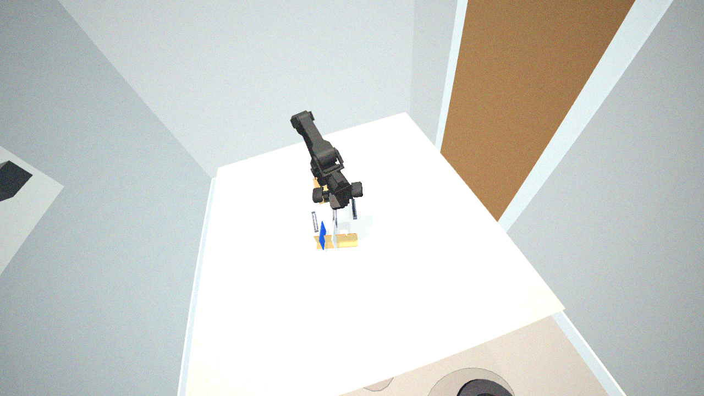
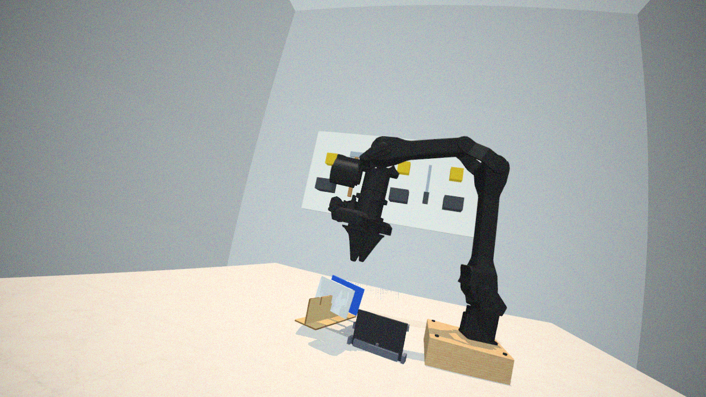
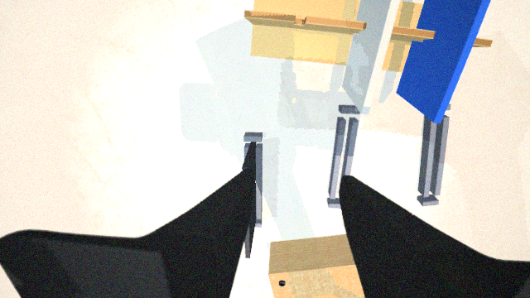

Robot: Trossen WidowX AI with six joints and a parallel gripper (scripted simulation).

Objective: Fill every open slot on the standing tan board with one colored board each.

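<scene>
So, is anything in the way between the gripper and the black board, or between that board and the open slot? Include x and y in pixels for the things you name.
Nothing visible blocks the open gripper (image 1: 338, 199) (image 2: 357, 259) (image 3: 297, 181) from the black board (image 1: 354, 209) (image 2: 380, 331) (image 3: 248, 247), nor that board from the open slot (image 2: 320, 299) (image 3: 300, 21); the white board (image 1: 334, 237) (image 2: 333, 298) (image 3: 370, 50) and blue board (image 1: 322, 236) (image 2: 357, 302) (image 3: 447, 54) stand to one side.

Tan board (image 1: 348, 240) (image 2: 315, 311) (image 3: 273, 21) upright, blue (image 1: 322, 236) (image 2: 359, 302) (image 3: 443, 54) and white boards (image 1: 334, 237) (image 2: 335, 298) (image 3: 366, 54) crosswise, black board (image 2: 380, 331) in holder.

Bright blue is seen on one board (image 1: 322, 235) (image 2: 358, 300) (image 3: 445, 54), and pale, whitish blue on another board (image 1: 334, 235) (image 2: 335, 298) (image 3: 368, 50). The slotted board (image 1: 347, 240) (image 2: 317, 311) (image 3: 335, 22) is coloured tan. Thin wood lines are shown on the arm's block (image 2: 466, 364) (image 3: 308, 254).
</scene>
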